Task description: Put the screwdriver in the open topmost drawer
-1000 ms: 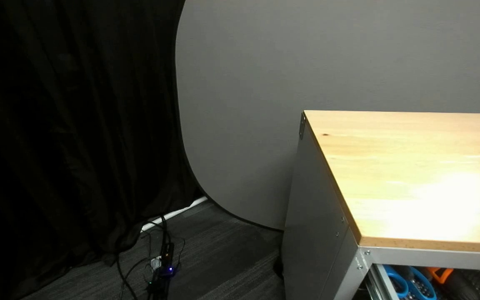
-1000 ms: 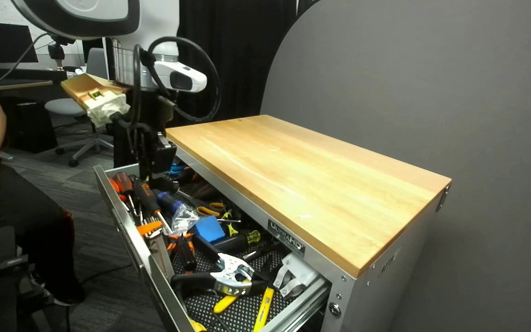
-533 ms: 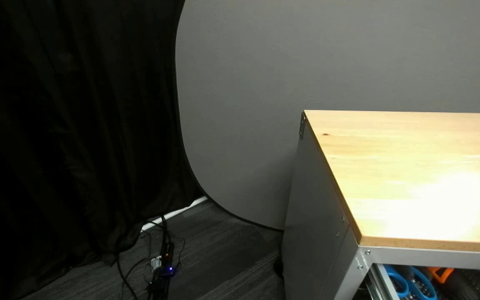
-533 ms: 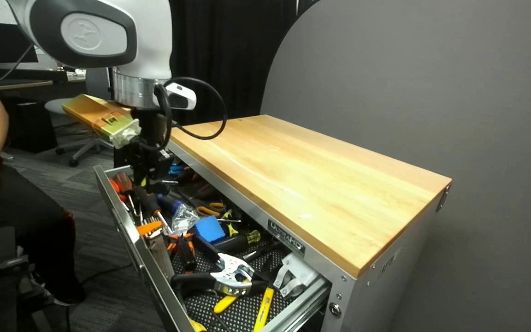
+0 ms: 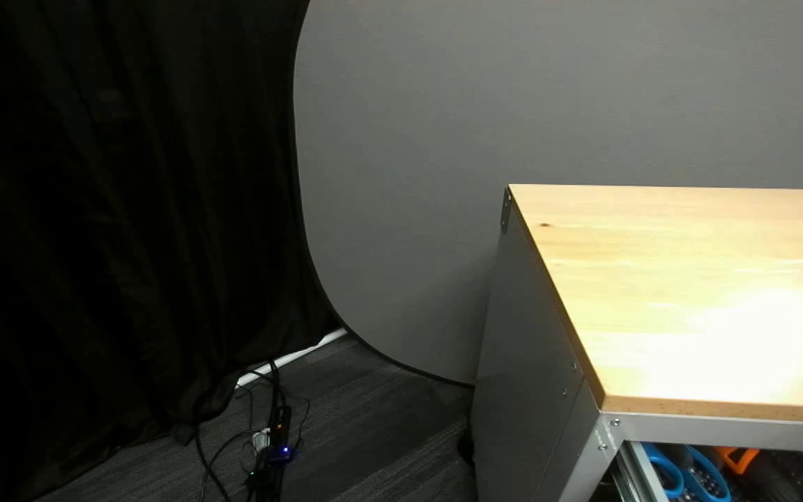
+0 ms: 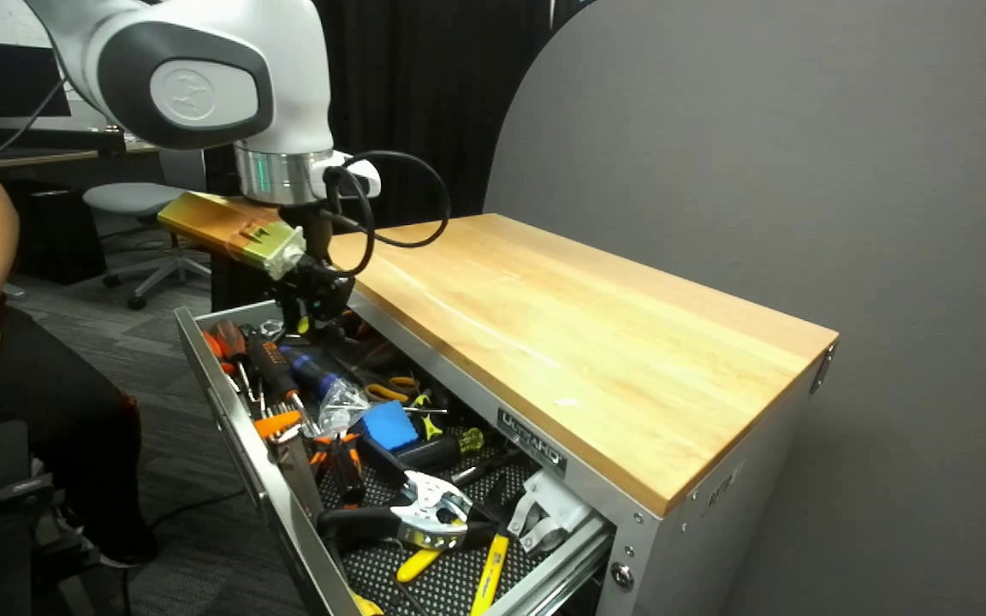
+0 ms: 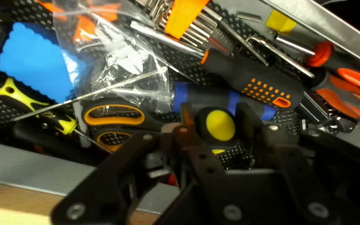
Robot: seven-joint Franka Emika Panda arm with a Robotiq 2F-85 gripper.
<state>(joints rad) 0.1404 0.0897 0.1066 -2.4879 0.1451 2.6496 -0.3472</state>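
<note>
The open topmost drawer (image 6: 236, 425) shows its grey metal front and pale rim in an exterior view. Its wall also shows in the wrist view (image 7: 333, 28), and its rail in an exterior view (image 5: 635, 474). My gripper (image 6: 305, 318) is low over the drawer's far end. In the wrist view its fingers (image 7: 215, 115) close on both sides of a dark handle with a yellow end, the screwdriver (image 7: 221, 125). The yellow end also shows at the fingertips in an exterior view (image 6: 303, 325). The screwdriver's shaft is hidden.
Loose tools crowd the drawer: a black-and-blue handle (image 7: 205, 97), an orange-dotted handle (image 7: 258, 79), scissors (image 7: 114, 115), a blue block (image 7: 36, 61) and a spring clamp (image 6: 433, 509). The wooden cabinet top (image 6: 561, 334) overhangs the drawer's inner side. A person sits beside the cabinet.
In an exterior view the wrist and forearm have come down, then shifted right toward the cabinet top. The yellow end has moved along with the fingers. The drawer has not moved.
</note>
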